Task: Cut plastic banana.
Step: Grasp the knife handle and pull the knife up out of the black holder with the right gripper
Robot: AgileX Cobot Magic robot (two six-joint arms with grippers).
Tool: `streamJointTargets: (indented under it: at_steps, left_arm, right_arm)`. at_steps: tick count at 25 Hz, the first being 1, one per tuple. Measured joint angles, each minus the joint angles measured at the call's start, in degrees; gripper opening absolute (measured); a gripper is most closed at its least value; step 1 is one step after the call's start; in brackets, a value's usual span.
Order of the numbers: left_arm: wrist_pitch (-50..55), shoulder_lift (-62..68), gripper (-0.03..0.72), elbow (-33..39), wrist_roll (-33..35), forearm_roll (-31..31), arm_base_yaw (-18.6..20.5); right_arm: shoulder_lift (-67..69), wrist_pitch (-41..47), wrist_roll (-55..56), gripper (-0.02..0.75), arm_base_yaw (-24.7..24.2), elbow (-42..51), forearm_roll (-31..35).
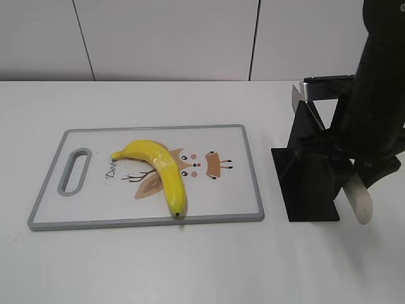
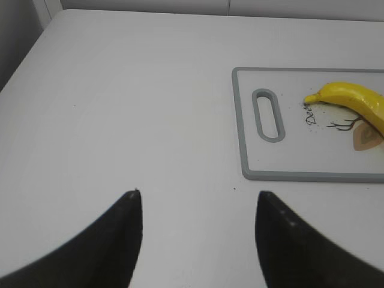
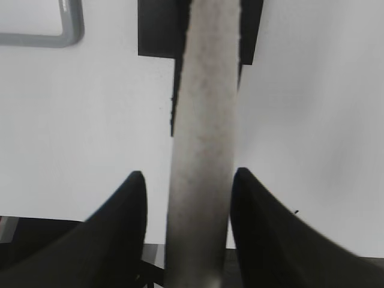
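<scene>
Banana first: the plastic banana (image 1: 159, 171) lies on its side on the cutting board (image 1: 240, 190), stem toward the handle slot (image 1: 74, 171), dark tip at the near edge. I judge it light, stiff and glossy, so it may skid or roll under a blade; I would pin it near the stem end, on the top of the curve, and cut across the middle. My left gripper (image 2: 198, 234) hangs over bare table (image 2: 120, 108) beside the board's handle end, jaws spread apart and empty. My right gripper (image 3: 187, 222) is at the black knife stand (image 1: 310, 183), just beside the board, with the pale speckled knife handle (image 3: 204, 120) between its fingers; I cannot tell from these views whether they clamp it yet.
</scene>
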Motion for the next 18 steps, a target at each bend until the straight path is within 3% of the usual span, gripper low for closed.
streamJointTargets:
  at_steps: [2,18]
  left_arm:
    - [0.0,0.0,0.566,0.0,0.0,0.0,0.0]
    - [0.0,0.0,0.566,0.0,0.0,0.1,0.0]
  right_arm:
    - [0.0,0.2,0.1,0.175,0.0,0.0,-0.1]
    - [-5.5,1.0,3.3,0.17,0.0,0.0,2.2]
